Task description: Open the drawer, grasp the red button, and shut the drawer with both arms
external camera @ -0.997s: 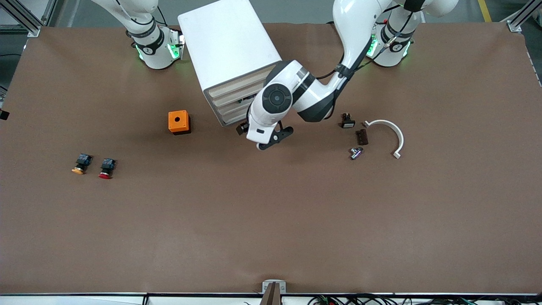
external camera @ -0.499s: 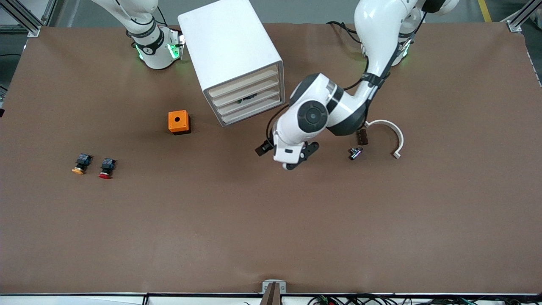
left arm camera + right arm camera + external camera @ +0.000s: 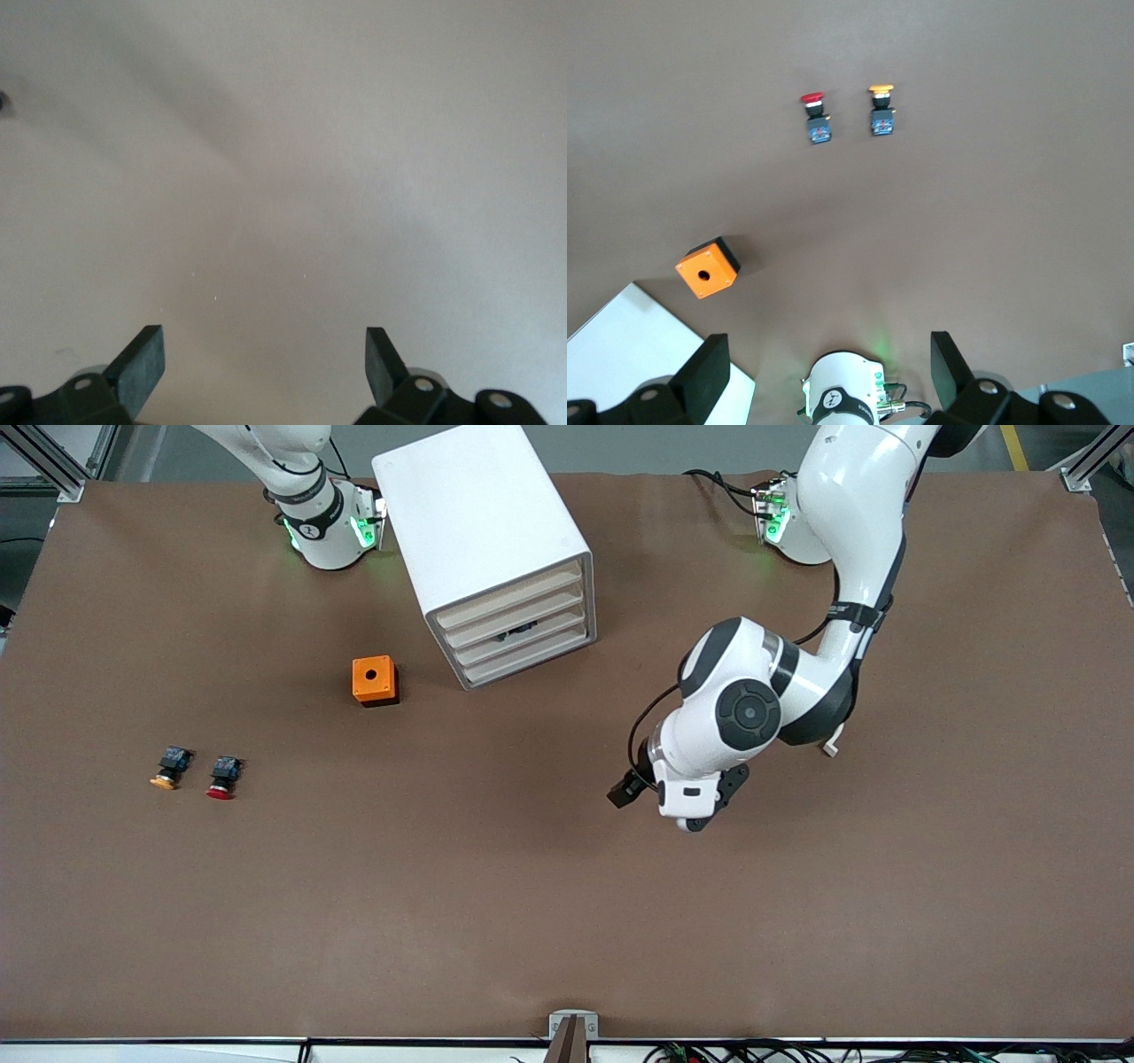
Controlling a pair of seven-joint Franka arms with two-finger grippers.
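No legible writing is seen. The left gripper is held wide open, empty, over bare table. The right gripper, aloft, is likewise open and empty. The button is found at the front view's middle left, beside the yellow-capped button.

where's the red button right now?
Front view: the red button lies on the table toward the right arm's end, beside the orange-yellow button and nearer the front camera than the orange box. No gripper is near it.
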